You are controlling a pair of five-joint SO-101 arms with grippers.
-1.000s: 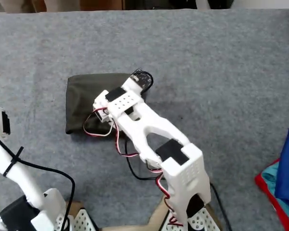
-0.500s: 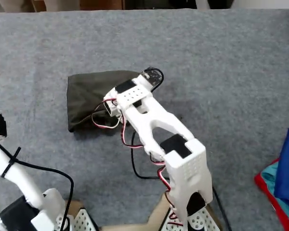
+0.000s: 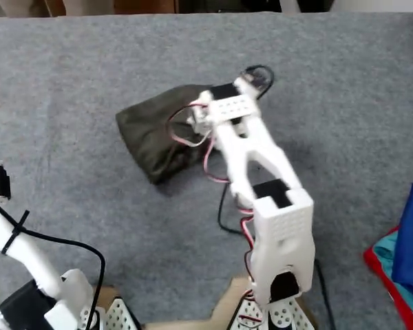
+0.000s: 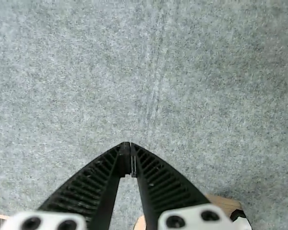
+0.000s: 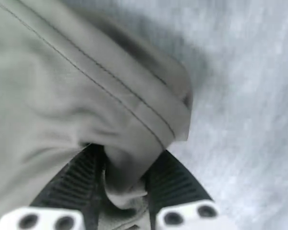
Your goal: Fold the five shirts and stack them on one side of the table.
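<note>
- Right wrist view: right gripper clamped on hem fold of dark olive shirt.
- High view: dark olive shirt bundled mid-table, left of that wrist.
- Left wrist view: left gripper closed, empty, over grey table.

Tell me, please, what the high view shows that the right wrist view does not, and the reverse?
The high view gives the whole shirt as a dark bundle, the right arm stretched over it, the left arm at the near table edge, and coloured cloths at the far right edge. The right wrist view gives the grip up close: the right end effector shut on a fold of the shirt, beside the stitched hem. Both share the shirt and the grey table cover.
</note>
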